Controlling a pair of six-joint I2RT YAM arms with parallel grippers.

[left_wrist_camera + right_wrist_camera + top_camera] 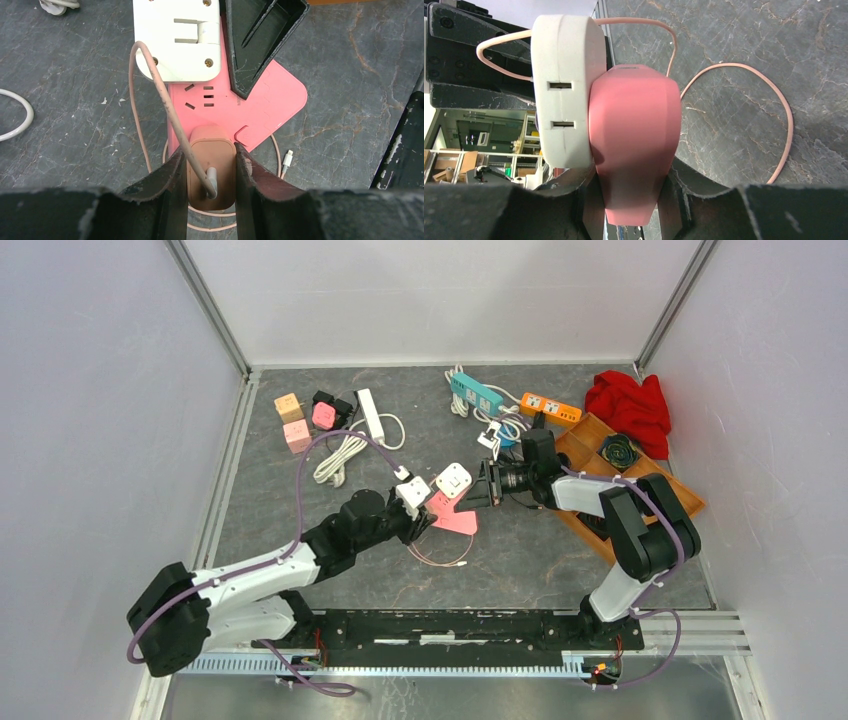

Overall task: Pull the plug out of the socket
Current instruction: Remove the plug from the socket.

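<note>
Held above the middle of the table is the pink socket, carrying a white adapter and a pinkish-tan plug. The plug is seated in the socket on the side toward the near left corner. It is clamped between both fingers of the left gripper, whose jaws are narrow. Its lower part stays inside the left wrist frame, and in the top view the arm covers it entirely.

The right gripper pinches the socket's body from the opposite side, jaws closed on the pink shell, which masks the fingertips in the right wrist view. The socket is raised well off the table.

A pale pink cable leaves the plug, arches past the adapter and loops on the table, partly concealed beneath the socket. A small white connector lies just beside the socket.

The table is dark grey and stone-veined, with pale scuffs. Along the far edge lie several power strips, with coloured cubes toward the far left corner. A wooden tray and a red cloth lie toward the far right corner. White panels in metal framing enclose three sides. Past the table edge, the right wrist view catches dim, blurred shelving.
</note>
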